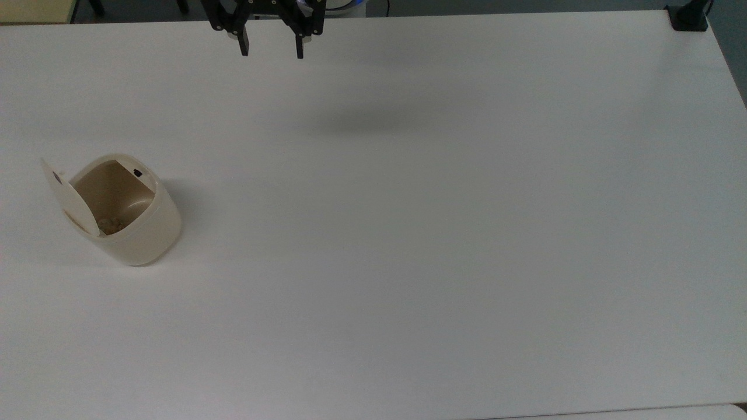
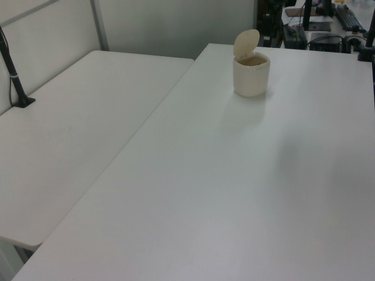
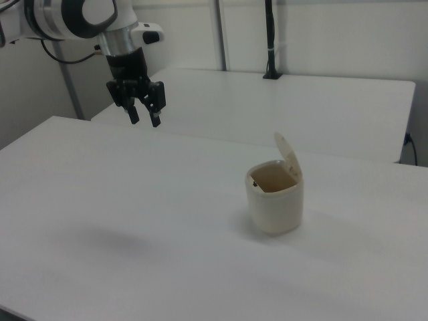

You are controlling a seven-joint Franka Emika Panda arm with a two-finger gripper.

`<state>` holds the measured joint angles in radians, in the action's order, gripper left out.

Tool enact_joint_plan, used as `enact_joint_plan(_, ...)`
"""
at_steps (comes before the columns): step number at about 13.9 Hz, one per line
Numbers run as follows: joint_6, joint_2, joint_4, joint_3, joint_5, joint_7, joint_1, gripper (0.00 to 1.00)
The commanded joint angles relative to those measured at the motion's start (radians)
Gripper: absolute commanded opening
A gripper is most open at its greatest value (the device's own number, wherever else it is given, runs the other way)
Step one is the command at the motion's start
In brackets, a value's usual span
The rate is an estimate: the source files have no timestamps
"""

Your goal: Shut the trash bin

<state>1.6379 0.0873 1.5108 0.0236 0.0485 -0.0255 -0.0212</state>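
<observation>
Fingers parted and empty, the gripper (image 1: pixel 271 49) hovers far from the open trash bin (image 1: pixel 125 210); approaching its raised lid (image 1: pixel 67 195) comes next.

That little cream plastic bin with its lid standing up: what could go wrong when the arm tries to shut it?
The small cream plastic trash bin stands loose on the white table, so a sideways push on its raised flat lid might slide or tip it rather than fold the lid down. The black two-finger gripper hangs far off, open, so it may arrive misaligned and catch the rim.
</observation>
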Motion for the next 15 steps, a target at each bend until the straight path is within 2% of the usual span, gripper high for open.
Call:
enact_joint_plan(1, -0.021, -0.024, 0.026, -0.008, -0.007, -0.047, 0.006, 0.17)
enact_joint_plan(3, -0.017, -0.023, 0.026, -0.008, -0.006, -0.051, 0.007, 0.15)
enact_joint_plan(5, -0.009, -0.015, 0.025, -0.010, -0.006, -0.051, 0.007, 0.05)
enact_joint_plan(6, -0.006, -0.014, 0.025, -0.010, -0.004, -0.050, 0.007, 0.04)
enact_joint_plan(11, 0.091, 0.020, 0.019, 0.007, 0.005, -0.034, 0.027, 0.00)
enact_joint_plan(15, 0.198, 0.022, -0.009, 0.016, 0.007, -0.016, 0.102, 0.00)
